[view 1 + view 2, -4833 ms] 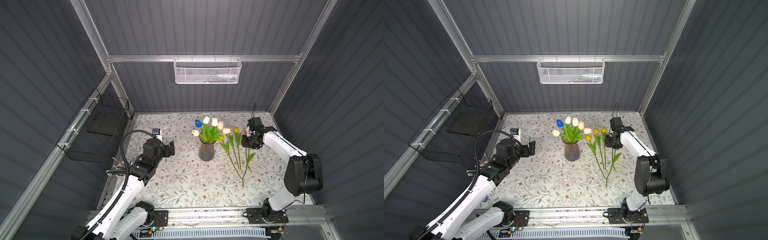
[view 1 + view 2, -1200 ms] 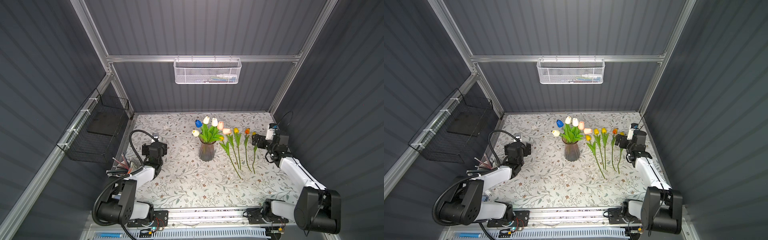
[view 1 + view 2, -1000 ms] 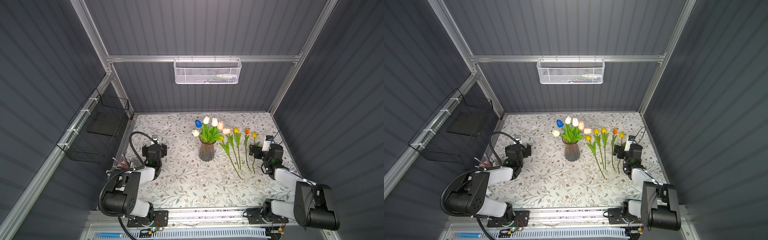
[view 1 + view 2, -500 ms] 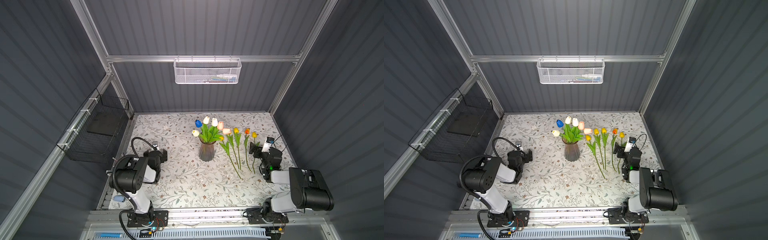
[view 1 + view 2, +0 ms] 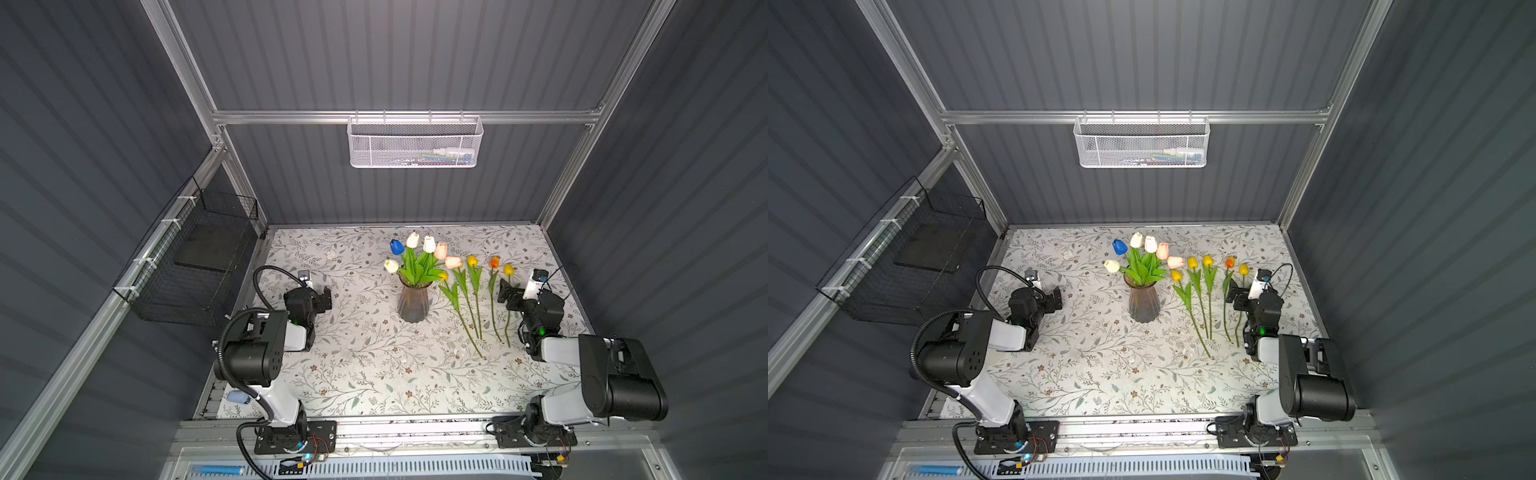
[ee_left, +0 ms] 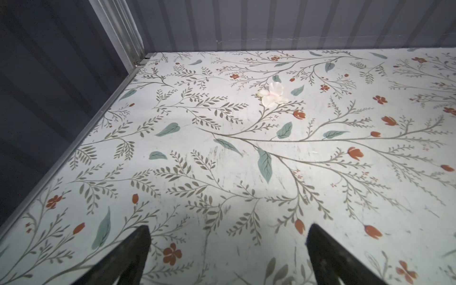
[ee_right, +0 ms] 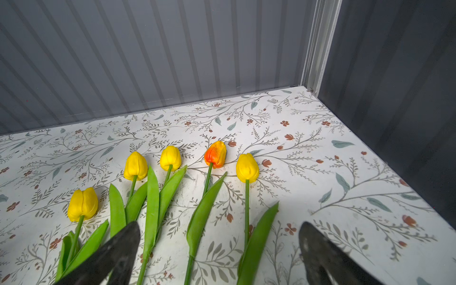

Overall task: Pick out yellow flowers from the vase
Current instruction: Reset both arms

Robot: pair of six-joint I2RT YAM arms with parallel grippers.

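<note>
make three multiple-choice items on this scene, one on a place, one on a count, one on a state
1. Relative to the smoky grey ribbed glass vase, where are the yellow artificial tulips?
A. standing inside it
B. lying on the floral-print tabletop beside it, on the right arm's side
C. in the white mesh basket on the wall

2. How many tulips lie on the tabletop?
A. two
B. five
C. nine

3. What state is the right pincer in?
A. open, holding nothing
B. shut on a stem
C. shut on the vase

Key:
1 B: both top views show their stems flat in a row beside the vase.
2 B: the right wrist view shows four yellow heads and one orange-tinged head.
3 A: its jaws stand wide apart with nothing clamped.
</note>
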